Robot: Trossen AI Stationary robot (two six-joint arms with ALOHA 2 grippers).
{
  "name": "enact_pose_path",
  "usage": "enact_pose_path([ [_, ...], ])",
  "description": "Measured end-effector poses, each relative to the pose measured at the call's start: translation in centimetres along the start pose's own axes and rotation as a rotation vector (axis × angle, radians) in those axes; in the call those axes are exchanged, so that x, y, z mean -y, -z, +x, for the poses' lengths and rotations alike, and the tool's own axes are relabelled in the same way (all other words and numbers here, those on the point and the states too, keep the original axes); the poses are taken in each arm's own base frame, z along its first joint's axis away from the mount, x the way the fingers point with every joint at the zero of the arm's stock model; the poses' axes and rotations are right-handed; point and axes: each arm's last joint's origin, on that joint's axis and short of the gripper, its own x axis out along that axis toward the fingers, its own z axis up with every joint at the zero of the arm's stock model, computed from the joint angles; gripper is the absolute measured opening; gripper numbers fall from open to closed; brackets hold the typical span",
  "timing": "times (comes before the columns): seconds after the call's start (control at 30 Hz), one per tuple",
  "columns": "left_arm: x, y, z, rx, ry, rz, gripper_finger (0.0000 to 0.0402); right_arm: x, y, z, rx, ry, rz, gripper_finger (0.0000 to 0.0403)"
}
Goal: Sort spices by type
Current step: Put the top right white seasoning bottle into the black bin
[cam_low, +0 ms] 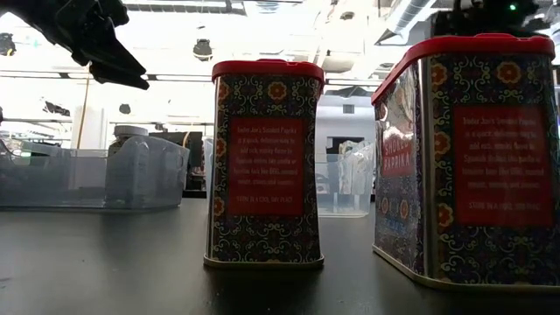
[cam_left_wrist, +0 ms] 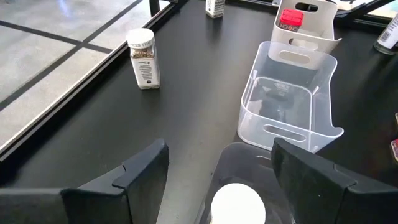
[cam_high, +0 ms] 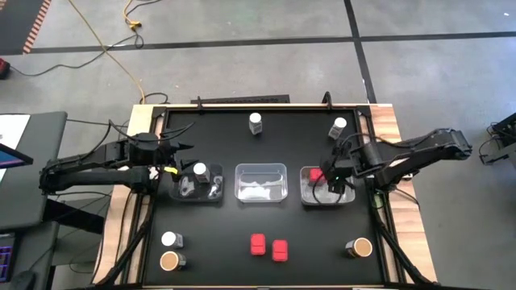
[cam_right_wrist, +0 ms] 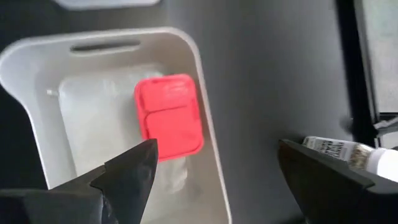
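Black work table (cam_high: pixel 266 153): carried three clear plastic trays in a row across its middle. Left tray (cam_high: pixel 187 193): held one white-capped jar (cam_high: pixel 200 171). Middle tray (cam_high: pixel 261 183): no spice container seen in it. Right tray (cam_high: pixel 308 193): held one red paprika tin (cam_right_wrist: pixel 169 116), lid up. Left arm: reached in from the left side, its gripper (cam_high: pixel 179 159) above the left tray, fingers apart with nothing between them, the white cap showing directly below in the left wrist view. Right arm: reached in from the right side, its gripper (cam_high: pixel 337 179) over the right tray, fingers spread wide and empty, the red tin below and between them. Loose on the table: two red paprika tins (cam_high: pixel 257 244) (cam_high: pixel 280 250) standing side by side near the front edge; two white-capped jars at the back (cam_high: pixel 255 122) (cam_high: pixel 338 127); at the front left, a white-capped jar (cam_high: pixel 170 239) just beside a tan-topped jar (cam_high: pixel 169 260); at the front right, a second tan-topped jar (cam_high: pixel 360 248).
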Motion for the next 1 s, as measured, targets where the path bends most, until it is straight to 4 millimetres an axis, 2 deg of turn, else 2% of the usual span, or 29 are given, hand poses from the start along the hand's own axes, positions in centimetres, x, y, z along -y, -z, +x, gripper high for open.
enact_pose_path([
  [0.17,0.0,0.0,0.0,0.000,0.000,0.000,0.0271,1.7,0.0,-1.8,0.073,0.014,0.076,0.0368],
  [0.33,0.0,0.0,0.0,0.000,0.000,0.000,0.0271,2.7,0.1,-2.7,0.117,0.015,0.165,0.0368],
  [0.47,0.0,0.0,0.0,0.000,0.000,0.000,0.0271,3.0,0.2,-2.7,0.119,0.015,0.268,0.0368],
  [0.7,0.0,0.0,0.0,0.000,0.000,0.000,0.0271,3.3,-0.1,-2.5,0.128,0.021,0.301,0.0368],
  [1.0,0.0,0.0,0.0,0.000,0.000,0.000,0.0271,3.9,-1.0,-2.2,0.181,0.010,0.537,0.0368],
])
